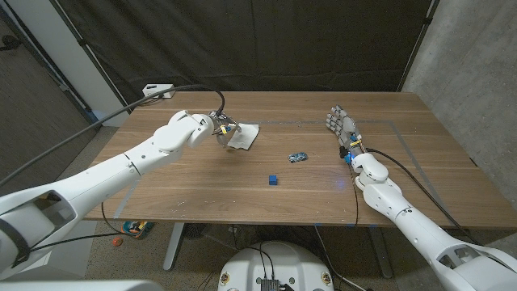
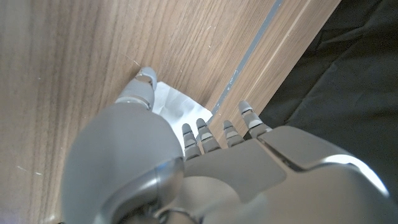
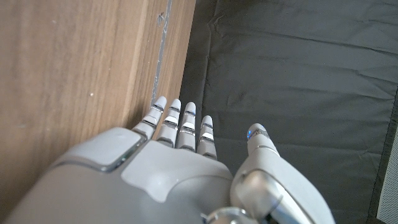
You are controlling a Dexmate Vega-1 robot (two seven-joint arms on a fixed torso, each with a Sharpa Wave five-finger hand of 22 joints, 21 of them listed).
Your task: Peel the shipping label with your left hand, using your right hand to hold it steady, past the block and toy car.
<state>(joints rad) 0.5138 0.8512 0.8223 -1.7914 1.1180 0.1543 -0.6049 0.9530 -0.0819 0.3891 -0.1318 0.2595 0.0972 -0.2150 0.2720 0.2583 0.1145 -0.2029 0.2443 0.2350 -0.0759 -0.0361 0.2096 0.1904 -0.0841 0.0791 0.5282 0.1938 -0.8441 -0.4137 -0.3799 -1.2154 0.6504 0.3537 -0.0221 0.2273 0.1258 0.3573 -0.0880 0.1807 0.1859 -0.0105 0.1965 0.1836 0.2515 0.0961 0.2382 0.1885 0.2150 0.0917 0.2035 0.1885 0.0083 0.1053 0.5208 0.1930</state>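
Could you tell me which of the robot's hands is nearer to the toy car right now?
Right. The right hand stands just past the toy car toward the table's right side, open and apart from it. The left hand is farther off, at the label.

A wooden bench (image 1: 202,182) is filling the middle of the head view, its grain running across the frame, with a thin pale line (image 1: 420,162) tracing a rectangle near its edges. A black curtain (image 1: 266,44) is hanging behind it across the top of the frame. A grey concrete wall (image 1: 468,56) is showing at the upper right. Grey carpet (image 1: 32,121) is lying at the left, and a white leg (image 1: 172,245) is standing under the bench at the lower left.
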